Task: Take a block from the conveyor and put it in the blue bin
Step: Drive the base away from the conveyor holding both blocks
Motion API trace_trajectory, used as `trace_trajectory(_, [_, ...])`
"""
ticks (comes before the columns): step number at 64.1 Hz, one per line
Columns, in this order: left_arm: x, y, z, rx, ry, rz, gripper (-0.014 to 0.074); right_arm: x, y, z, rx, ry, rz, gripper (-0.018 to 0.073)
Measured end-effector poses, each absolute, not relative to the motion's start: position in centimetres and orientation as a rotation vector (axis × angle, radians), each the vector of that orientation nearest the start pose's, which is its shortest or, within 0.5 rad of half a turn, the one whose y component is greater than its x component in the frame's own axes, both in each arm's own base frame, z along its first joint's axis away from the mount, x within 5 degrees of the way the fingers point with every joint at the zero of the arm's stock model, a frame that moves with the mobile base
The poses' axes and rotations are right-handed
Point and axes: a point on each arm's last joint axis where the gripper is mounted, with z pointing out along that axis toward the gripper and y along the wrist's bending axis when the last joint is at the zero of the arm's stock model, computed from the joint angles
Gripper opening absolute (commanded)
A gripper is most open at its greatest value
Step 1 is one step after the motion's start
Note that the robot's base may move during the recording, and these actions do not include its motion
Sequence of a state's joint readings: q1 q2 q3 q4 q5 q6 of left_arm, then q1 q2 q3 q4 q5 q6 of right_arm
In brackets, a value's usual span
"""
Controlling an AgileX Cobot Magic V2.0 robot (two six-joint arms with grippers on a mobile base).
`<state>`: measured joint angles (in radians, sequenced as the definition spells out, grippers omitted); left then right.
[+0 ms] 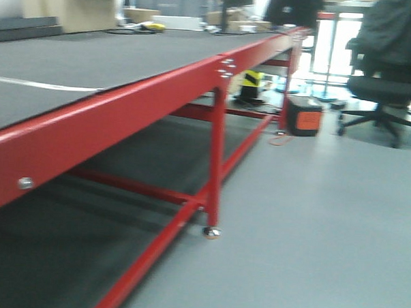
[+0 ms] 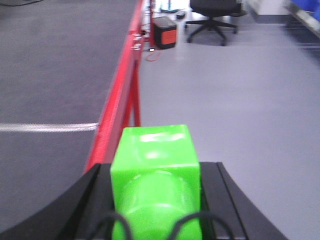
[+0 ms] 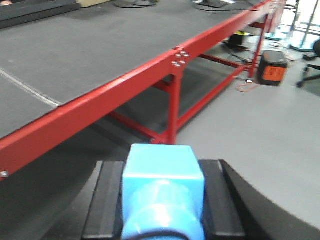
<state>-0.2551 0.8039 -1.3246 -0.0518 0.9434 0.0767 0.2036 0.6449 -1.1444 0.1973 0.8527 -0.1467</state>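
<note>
**Front view.** The conveyor point(image 1: 93, 60), a wide flat belt of dark grey woven fabric, runs away from you on the left. It is edged by a red-painted steel rail point(image 1: 126, 106) and crossed by a thin white seam line point(image 1: 45, 85). No block lies on any stretch of belt that the three views show. No blue bin can be made out either; a blue strip point(image 2: 305, 10) in the corner of the left wrist view is too blurred to name.

**Left wrist view.** The left gripper point(image 2: 157, 195) looks along the rail, above the line where the belt meets the pale grey floor point(image 2: 240, 110). A bright green plastic cube-fronted piece point(image 2: 152, 150) fills the space between its black flanks.

**Right wrist view.** The right gripper point(image 3: 162, 200) carries a matching light blue plastic piece point(image 3: 162, 167) and hangs over the floor near the frame's red leg point(image 3: 174, 105). Both arms show the same shape, so these pieces are probably tool fittings rather than cargo. You cannot tell how wide either gripper stands, or whether it has hold of anything.

**Hazards.**
- With no block in sight, you may reach late and let it ride past the arm.
- A reach toward the belt must clear the raised rail; too low a path would knock the tool against it.
- With the bin out of view, a blind release could drop the block on the floor.
</note>
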Motion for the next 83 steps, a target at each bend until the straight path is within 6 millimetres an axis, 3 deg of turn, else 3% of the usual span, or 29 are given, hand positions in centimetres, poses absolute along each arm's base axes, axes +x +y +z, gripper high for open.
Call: trace_trajectory(83, [10.64, -3.17, 48.45, 0.315, 1.883, -0.181, -0.0111, 7.52, 2.93, 45.86, -0.304, 1.802, 0.267, -0.0162])
